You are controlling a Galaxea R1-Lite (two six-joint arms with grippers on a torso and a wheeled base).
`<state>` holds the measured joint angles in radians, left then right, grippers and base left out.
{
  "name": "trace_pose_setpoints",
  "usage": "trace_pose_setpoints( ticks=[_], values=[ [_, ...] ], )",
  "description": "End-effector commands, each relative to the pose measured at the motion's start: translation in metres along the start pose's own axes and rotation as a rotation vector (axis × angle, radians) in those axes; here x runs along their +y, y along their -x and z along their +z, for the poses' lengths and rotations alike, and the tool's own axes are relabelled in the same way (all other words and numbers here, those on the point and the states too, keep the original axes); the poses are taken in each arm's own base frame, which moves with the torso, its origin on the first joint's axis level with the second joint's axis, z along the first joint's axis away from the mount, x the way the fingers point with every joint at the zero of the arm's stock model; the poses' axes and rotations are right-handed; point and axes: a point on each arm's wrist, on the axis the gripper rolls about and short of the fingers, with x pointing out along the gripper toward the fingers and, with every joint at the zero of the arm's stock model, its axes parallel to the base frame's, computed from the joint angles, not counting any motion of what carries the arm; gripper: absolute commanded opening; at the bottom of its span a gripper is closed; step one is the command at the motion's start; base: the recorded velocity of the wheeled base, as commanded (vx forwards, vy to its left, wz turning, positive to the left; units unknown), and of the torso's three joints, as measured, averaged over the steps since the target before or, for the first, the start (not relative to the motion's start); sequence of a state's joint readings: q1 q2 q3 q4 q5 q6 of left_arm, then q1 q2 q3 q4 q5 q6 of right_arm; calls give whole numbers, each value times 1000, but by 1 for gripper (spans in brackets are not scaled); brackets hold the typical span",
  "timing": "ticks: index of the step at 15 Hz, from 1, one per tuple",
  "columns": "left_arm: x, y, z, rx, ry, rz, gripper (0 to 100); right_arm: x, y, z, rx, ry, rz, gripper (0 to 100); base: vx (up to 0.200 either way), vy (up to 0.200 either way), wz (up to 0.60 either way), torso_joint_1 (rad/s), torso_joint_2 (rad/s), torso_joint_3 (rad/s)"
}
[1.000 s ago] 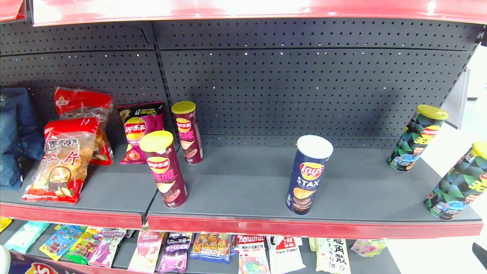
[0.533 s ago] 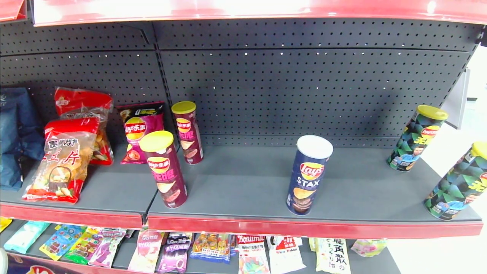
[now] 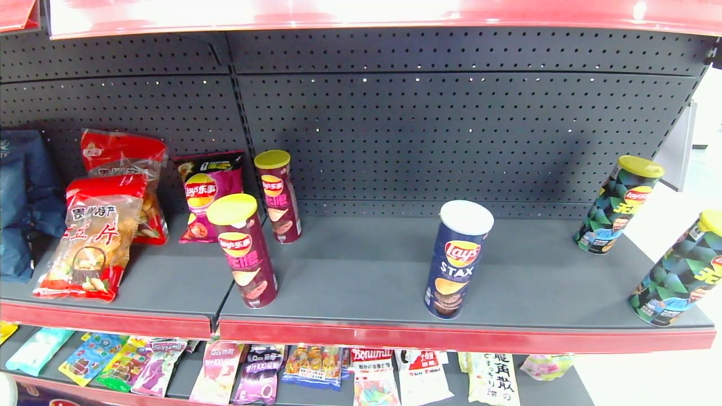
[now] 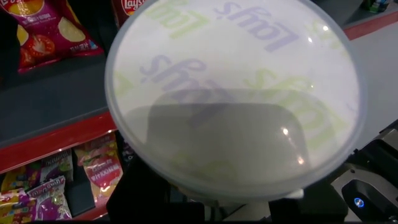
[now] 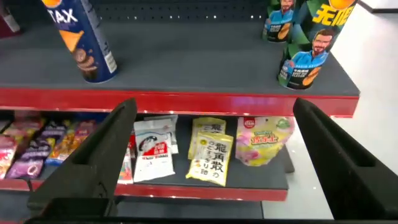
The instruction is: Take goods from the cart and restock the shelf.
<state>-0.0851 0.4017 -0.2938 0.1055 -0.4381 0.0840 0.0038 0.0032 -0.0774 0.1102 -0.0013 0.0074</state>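
The left gripper is clasping a white-lidded can, while the right gripper is hanging spread wide before the shelf, near a blue can.

White-lidded chip can close up; red shelf edge, snack bags behind.

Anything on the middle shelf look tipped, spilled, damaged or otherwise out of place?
Nothing is tipped, spilled or damaged; the cans stand upright. One mild oddity: the front green can sits at the shelf's front right corner, near the red edge, where a nudge might knock it off.
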Motion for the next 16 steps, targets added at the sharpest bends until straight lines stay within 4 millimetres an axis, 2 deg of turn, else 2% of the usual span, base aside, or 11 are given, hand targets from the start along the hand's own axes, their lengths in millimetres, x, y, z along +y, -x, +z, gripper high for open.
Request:
trace_pose_setpoints(
  ticks=[1, 4, 9, 11, 13, 16],
  values=[
    [-1, 1, -3, -3, -2, -1, 0, 0, -1, -1, 12, 0, 13, 100, 0, 0, 0, 0, 0, 0],
    [-1, 1, -3, -2, 1, -3, 0, 1, -1, -2, 1, 24, 62, 100, 0, 0, 0, 0, 0, 0],
    [-3, 5, -3, -34, -11, 0, 0, -2, 0, -1, -3, 22, -113, 100, 0, 0, 0, 0, 0, 0],
    [-3, 6, -4, -35, -10, -16, 0, -2, -1, -2, -4, 12, -92, 100, 0, 0, 0, 0, 0, 0],
    [-4, 5, -3, -38, -11, -41, 0, 0, -6, -10, -38, 20, 17, 100, 0, 0, 0, 0, 0, 0],
    [-4, 5, -2, -39, -12, -60, 0, 0, -6, -10, -36, 18, 17, 100, 0, 0, 0, 0, 0, 0]
  ],
)
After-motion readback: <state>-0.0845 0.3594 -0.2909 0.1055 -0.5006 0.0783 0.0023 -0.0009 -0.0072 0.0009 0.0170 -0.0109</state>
